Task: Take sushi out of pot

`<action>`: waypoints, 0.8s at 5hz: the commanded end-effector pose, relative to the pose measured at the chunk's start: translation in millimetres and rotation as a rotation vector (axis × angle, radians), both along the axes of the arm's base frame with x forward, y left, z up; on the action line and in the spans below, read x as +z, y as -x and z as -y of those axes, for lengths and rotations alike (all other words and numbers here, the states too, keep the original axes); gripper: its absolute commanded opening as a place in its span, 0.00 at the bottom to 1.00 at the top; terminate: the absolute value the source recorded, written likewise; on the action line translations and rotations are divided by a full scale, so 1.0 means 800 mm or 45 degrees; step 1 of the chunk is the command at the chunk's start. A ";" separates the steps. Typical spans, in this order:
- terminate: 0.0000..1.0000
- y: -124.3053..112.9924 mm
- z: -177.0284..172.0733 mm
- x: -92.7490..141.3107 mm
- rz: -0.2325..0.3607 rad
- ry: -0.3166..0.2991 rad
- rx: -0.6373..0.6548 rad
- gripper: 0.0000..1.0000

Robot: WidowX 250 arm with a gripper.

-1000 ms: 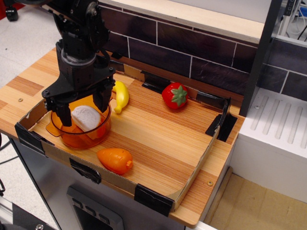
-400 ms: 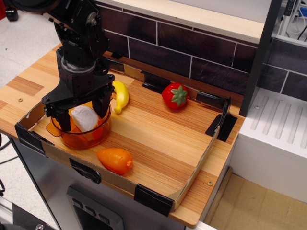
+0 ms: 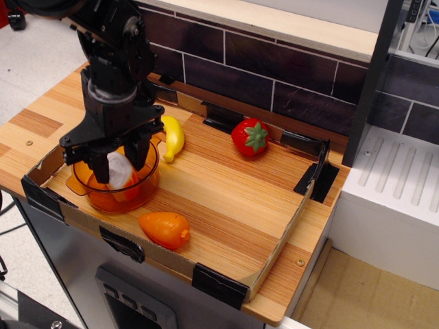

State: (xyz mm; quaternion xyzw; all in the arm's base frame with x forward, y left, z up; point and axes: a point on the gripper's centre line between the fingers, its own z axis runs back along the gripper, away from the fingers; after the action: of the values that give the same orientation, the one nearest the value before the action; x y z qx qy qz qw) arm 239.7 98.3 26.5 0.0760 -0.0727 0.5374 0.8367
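Note:
The orange translucent pot (image 3: 140,190) stands at the front left of the wooden board. The sushi (image 3: 119,171) shows its white rice side, tilted up inside the pot with its orange part low down. My black gripper (image 3: 119,162) hangs over the pot, and its two fingers (image 3: 101,168) press on either side of the sushi. The sushi's lower end is still within the pot's rim.
A yellow banana toy (image 3: 173,136) lies just behind the pot. An orange carrot-shaped toy (image 3: 164,229) lies in front of it. A red strawberry toy (image 3: 250,137) sits at the back middle. A cardboard rim (image 3: 274,253) with black tape edges the board.
The fingers have closed in from wide apart onto the sushi. The sushi now stands more upright and narrower between them. The pot has not moved.

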 end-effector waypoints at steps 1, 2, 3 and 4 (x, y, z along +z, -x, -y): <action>0.00 -0.003 -0.006 0.073 0.118 -0.055 0.045 0.00; 0.00 0.001 -0.001 0.115 0.249 -0.122 0.091 0.00; 0.00 0.002 0.020 0.137 0.261 -0.118 0.066 0.00; 0.00 0.004 0.071 0.124 0.145 -0.175 -0.215 0.00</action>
State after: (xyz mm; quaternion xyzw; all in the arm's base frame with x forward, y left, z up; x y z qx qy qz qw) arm 243.9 43.5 120.0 0.1011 -0.1514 0.4546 0.8719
